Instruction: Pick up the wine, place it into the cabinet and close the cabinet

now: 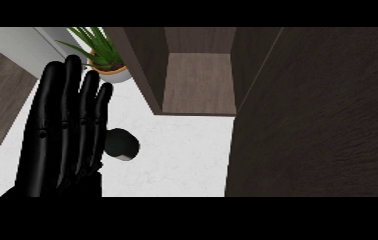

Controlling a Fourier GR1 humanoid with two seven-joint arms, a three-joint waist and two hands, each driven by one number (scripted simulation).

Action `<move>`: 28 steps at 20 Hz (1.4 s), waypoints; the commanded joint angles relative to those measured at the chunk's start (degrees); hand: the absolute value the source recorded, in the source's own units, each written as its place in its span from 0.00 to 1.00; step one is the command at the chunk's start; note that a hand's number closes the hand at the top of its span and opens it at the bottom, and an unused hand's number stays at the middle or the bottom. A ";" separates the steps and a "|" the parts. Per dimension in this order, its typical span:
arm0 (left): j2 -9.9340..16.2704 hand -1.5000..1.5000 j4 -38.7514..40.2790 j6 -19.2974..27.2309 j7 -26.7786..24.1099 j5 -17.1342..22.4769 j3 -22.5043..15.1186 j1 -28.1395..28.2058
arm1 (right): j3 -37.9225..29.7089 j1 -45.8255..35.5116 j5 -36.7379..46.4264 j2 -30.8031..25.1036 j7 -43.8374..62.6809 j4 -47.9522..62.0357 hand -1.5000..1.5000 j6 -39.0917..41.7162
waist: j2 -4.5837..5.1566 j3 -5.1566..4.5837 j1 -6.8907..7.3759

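The wine bottle point(122, 145) stands on the white counter point(184, 159), seen from above as a dark round shape, partly hidden behind my left hand. My left hand point(63, 129) is open with fingers straight up at the view's left, just left of the bottle. The cabinet point(199, 84) stands open at the upper middle, showing a bare wooden shelf inside. Its dark door point(310, 114) swings out over the right half of the view. My right hand does not show.
A potted green plant point(103, 59) in a pale pot sits at the back left, beside the cabinet's left wall. A wooden surface point(15, 94) lies at the far left edge.
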 commanded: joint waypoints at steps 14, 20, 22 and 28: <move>-0.02 0.00 -10.54 -9.16 10.85 -5.20 6.06 -4.14 | 1.99 -5.29 4.26 0.92 7.02 -3.28 0.00 -6.99 | 0.46 -0.10 -0.47; -0.02 0.00 -5.42 -3.95 6.61 -4.48 4.27 0.17 | -4.65 -3.94 0.22 -1.94 5.98 -3.72 0.00 -4.60 | 0.63 -0.07 -1.07; -0.02 0.00 -8.41 -7.08 5.50 -0.65 7.44 3.08 | -1.21 -1.18 3.85 -0.59 3.99 -4.70 0.00 -4.91 | 0.61 -0.10 -1.03; 2.59 0.00 -4.64 -4.66 -6.08 8.11 11.18 11.76 | -4.28 -3.37 2.94 -1.31 4.06 -3.15 0.00 -4.81 | 0.91 -0.17 -1.16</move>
